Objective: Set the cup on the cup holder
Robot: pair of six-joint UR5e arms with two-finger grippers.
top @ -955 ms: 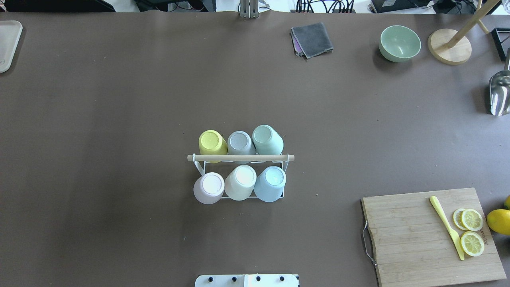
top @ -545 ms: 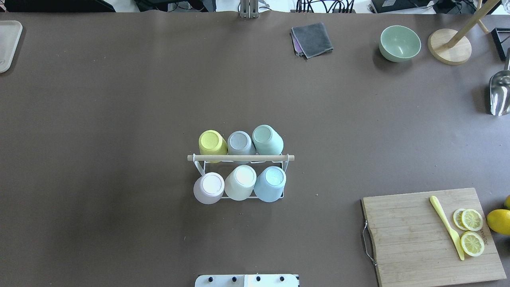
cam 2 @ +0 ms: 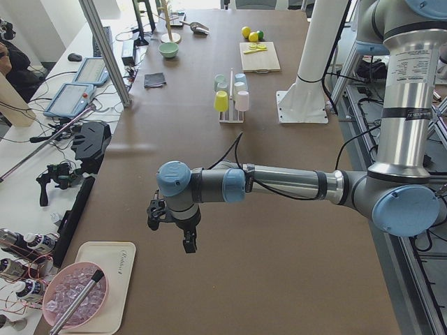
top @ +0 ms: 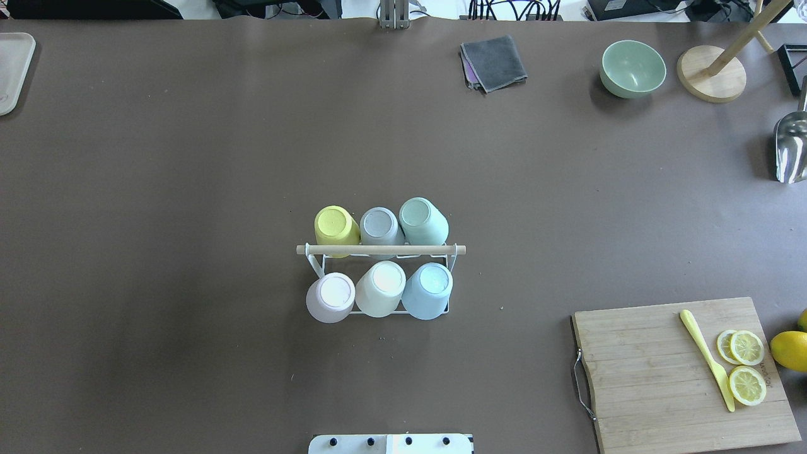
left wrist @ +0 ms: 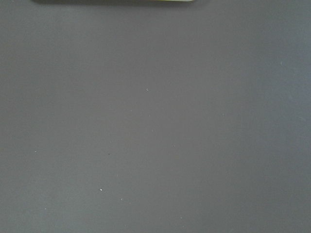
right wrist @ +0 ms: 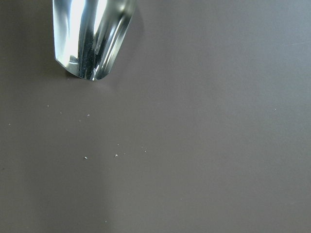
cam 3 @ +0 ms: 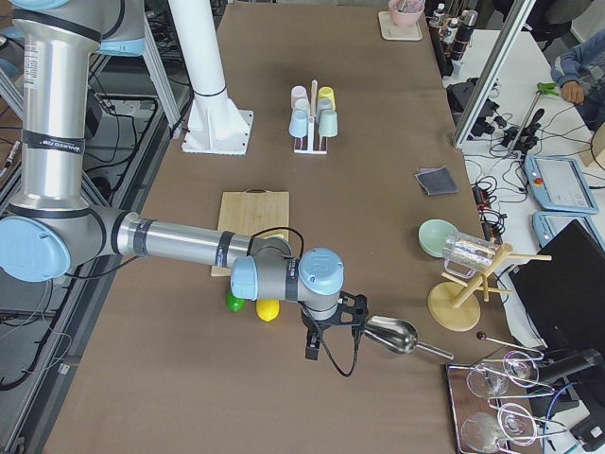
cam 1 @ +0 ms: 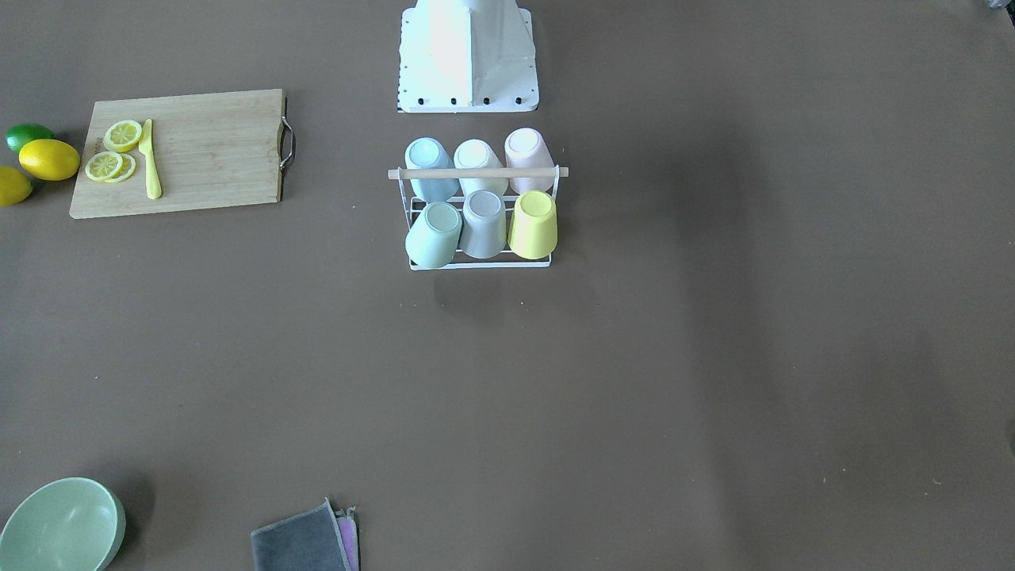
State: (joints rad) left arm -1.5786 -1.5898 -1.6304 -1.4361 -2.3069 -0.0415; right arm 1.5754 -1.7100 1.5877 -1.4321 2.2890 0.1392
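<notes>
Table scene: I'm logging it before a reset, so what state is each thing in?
Cup holder, upright, loaded in both rows.
Six cups, upside down on it.
Green bowl, upright, empty.
Grey cloth, folded.
Lemon slices, flat on the cutting board.
Metal scoop, lying flat.
Left gripper, cannot tell.
Right gripper, cannot tell.

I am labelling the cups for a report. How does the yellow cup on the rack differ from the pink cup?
Colour: the yellow cup is bright yellow, the pink cup pale pink.
Row: the yellow cup sits beyond the wooden rod from the robot, the pink cup on the robot's side.
Both sit upside down on the cup holder, at its end on the robot's left.
</notes>
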